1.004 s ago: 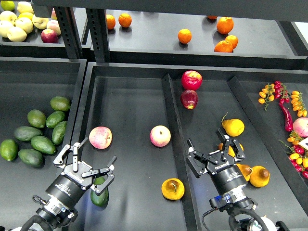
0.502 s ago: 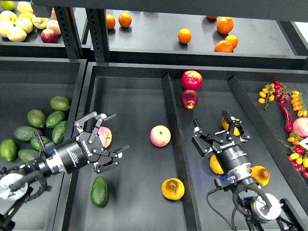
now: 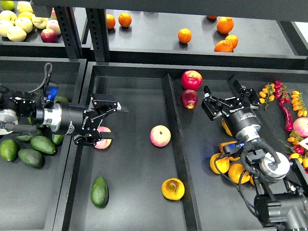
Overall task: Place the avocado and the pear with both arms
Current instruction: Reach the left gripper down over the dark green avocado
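Observation:
The dark green avocado [image 3: 99, 191] lies in the front left of the middle tray [image 3: 130, 101]. The orange-yellow pear [image 3: 173, 188] with its dark sunken patch lies to its right, by the tray's divider [image 3: 176, 144]. My left gripper [image 3: 115, 127] is open and empty, reaching in from the left over a pink apple [image 3: 103, 140], well behind the avocado. My right gripper [image 3: 224, 94] is open and empty, held over the back of the right tray, far from the pear.
A second pink apple [image 3: 160, 135] lies mid-tray. Two red apples [image 3: 191, 80] lie at the back. Several green avocados [image 3: 31, 156] fill the left tray. Yellow pears [image 3: 219, 163] lie beside my right arm. Oranges [image 3: 185, 35] sit on the rear shelf, chillies and small tomatoes [image 3: 288, 103] at far right.
My left arm has swung up and left, away from the avocado, to over the pink apple. My right arm has moved back toward the tray's rear. Both grippers stayed open and empty.

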